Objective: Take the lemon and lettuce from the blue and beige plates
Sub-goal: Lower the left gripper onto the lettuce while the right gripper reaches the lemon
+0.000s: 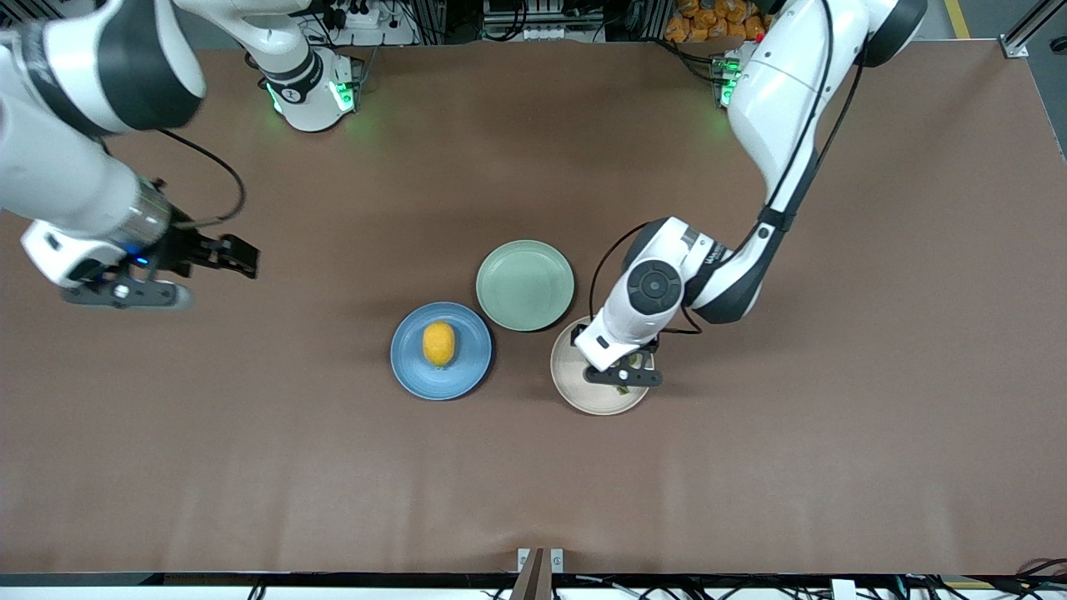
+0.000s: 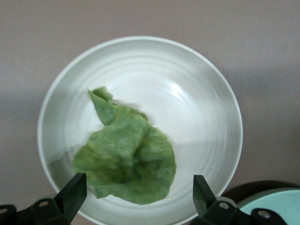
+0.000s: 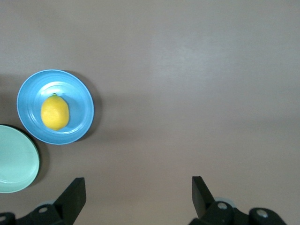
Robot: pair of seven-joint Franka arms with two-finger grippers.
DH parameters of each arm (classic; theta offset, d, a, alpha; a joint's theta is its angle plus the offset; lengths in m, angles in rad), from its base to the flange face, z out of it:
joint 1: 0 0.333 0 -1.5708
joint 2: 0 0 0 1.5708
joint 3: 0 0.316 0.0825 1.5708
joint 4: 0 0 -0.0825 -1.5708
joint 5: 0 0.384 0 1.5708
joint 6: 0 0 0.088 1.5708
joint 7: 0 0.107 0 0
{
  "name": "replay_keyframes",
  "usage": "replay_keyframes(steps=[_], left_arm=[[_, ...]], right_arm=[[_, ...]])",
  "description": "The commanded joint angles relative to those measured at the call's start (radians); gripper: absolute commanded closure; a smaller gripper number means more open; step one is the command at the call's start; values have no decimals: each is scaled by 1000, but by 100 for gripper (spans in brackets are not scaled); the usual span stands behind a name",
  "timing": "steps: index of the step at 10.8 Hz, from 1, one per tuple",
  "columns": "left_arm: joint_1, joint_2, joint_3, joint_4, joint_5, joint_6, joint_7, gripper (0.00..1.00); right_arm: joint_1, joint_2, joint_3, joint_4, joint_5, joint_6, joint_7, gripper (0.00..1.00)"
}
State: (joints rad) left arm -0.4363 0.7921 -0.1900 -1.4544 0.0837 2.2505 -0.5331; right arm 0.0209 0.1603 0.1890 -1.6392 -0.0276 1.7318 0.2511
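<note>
Left gripper [image 1: 623,377] hangs jaws wide over the round beige plate [image 2: 220,98]; centre on the crumpled green lettuce leaf [image 2: 126,157] there. Right gripper [image 1: 142,287], jaws wide, moves well apart from that plate.

An empty pale green plate [image 1: 525,285] sits near the middle of a brown desk [image 1: 834,467], farther from the front camera than its neighbouring dishes. A heap of orange items [image 1: 713,20], too small to identify, lies past the desk's top edge.
</note>
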Motion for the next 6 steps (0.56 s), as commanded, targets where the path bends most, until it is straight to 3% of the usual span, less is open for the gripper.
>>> replay_keyframes(steps=[1,3,6], left_arm=[[-12,25,11,11,31,39,-33,0],[-10,48,12,11,47,81,-33,0],[-19,58,26,9,123,99,-33,0]], right_arm=[[20,71,49,-13,3,88,110,0],[30,105,84,-89,3,248,207,0],[79,186,92,-108,0,362,284,0]])
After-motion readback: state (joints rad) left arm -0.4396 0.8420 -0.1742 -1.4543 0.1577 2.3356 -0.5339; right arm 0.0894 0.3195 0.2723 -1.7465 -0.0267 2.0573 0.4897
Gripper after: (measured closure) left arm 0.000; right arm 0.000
